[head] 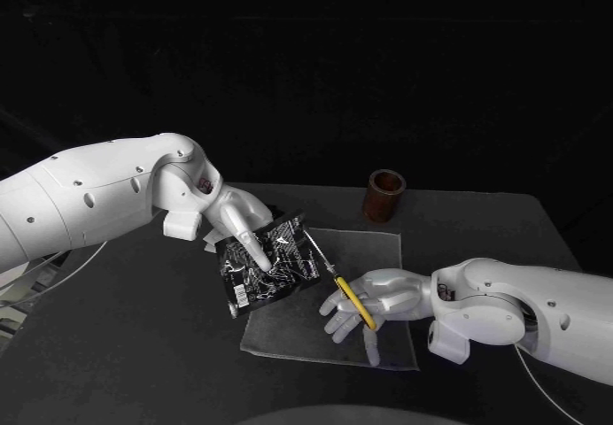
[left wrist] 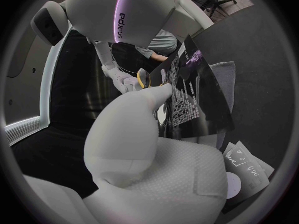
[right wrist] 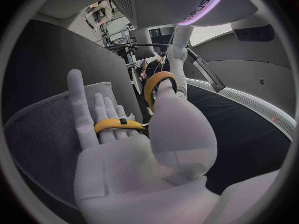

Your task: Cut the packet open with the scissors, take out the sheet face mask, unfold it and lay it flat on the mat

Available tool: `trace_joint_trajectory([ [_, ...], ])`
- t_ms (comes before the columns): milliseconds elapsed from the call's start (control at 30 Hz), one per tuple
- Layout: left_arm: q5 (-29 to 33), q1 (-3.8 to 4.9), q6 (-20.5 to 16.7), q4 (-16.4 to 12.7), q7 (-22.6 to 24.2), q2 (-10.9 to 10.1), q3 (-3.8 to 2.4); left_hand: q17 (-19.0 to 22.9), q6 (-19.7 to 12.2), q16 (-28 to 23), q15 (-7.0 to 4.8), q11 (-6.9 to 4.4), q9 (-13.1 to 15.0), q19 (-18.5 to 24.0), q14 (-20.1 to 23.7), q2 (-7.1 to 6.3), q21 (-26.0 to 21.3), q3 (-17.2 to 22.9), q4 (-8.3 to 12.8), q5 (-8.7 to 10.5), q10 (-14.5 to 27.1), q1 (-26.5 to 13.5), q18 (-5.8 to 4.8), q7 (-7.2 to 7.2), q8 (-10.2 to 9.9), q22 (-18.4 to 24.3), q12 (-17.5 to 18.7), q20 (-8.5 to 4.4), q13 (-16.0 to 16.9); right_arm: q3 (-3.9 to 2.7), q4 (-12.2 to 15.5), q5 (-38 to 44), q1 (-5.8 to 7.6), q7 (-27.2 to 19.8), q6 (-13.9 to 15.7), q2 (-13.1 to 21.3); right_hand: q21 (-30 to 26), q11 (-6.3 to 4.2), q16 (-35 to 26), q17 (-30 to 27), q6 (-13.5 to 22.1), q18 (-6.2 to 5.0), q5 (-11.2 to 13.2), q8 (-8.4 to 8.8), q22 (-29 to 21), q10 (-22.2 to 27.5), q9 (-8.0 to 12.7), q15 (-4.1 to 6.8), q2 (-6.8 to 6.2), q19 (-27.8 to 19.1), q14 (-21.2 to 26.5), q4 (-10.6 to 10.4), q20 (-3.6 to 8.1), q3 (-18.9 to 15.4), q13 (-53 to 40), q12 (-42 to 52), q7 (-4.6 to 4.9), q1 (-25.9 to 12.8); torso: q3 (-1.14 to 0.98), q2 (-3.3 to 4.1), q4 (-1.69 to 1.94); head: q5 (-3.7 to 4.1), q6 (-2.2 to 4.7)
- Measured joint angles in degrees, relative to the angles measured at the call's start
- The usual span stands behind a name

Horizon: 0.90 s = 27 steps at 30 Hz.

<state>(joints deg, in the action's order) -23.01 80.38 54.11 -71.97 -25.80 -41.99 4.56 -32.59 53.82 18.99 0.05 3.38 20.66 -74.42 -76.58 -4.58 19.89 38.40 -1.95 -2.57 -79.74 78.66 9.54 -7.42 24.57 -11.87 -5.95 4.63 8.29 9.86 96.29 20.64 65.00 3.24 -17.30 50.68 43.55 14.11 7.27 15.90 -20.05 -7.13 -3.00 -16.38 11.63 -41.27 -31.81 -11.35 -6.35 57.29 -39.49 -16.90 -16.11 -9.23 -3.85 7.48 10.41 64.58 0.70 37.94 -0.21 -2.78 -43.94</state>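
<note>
Left hand [head: 236,217] is clamped on the packet [head: 268,266], held tilted above the mat [head: 294,341]. Right hand [head: 377,297] grips the scissors [head: 345,292], tips near the packet's edge, blades apparently open. Packet judged light, slick, floppy; best gripped at a corner.

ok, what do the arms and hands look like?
Left arm and right arm: glossy white rounded shells, small dark screw holes. Left hand and right hand: silver, palms dimpled. Black "sharpa" lettering on a shell; a thin pale cable under each arm.
</note>
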Motion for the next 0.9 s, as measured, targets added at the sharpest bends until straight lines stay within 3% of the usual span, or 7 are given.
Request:
trace_joint_trajectory([
  [567,-0.6,0.01,0.0,0.3,0.6,-0.8,-0.11,-0.2,-0.1,0.0,-0.04,0.0,0.0,0.0,0.1,0.04,0.0,0.0,0.0,0.18,0.0,0.0,0.0,0.07,0.0,-0.1,0.0,0.01,0.1,0.01,1.0,0.0,-0.94,0.0,-3.0,1.5,0.0,-0.08,0.3,-0.2,0.4,-0.51,0.0,-1.81,-0.1,-0.1,-0.9,-0.09,0.98,0.0,0.5,0.2,0.0,0.2,0.0,0.0,-0.6,1.0,-0.01,0.0,0.01,0.25,0.09],
  [900,-1.2,0.0,0.0,0.1,1.3,-0.8,-0.21,-0.3,-0.2,0.0,-0.04,0.0,0.0,0.1,0.2,0.04,0.0,0.0,0.0,0.0,0.0,0.0,0.01,0.13,0.0,-0.1,0.0,0.1,0.2,-0.03,1.5,-0.2,-1.39,-0.9,-3.8,1.0,0.0,-0.08,0.7,-0.3,1.2,-0.93,0.0,-3.56,-0.2,-0.1,-1.4,0.08,2.67,0.0,0.7,0.3,0.0,0.3,0.0,0.1,-1.68,2.2,0.05,0.01,0.1,0.3,0.09],
])
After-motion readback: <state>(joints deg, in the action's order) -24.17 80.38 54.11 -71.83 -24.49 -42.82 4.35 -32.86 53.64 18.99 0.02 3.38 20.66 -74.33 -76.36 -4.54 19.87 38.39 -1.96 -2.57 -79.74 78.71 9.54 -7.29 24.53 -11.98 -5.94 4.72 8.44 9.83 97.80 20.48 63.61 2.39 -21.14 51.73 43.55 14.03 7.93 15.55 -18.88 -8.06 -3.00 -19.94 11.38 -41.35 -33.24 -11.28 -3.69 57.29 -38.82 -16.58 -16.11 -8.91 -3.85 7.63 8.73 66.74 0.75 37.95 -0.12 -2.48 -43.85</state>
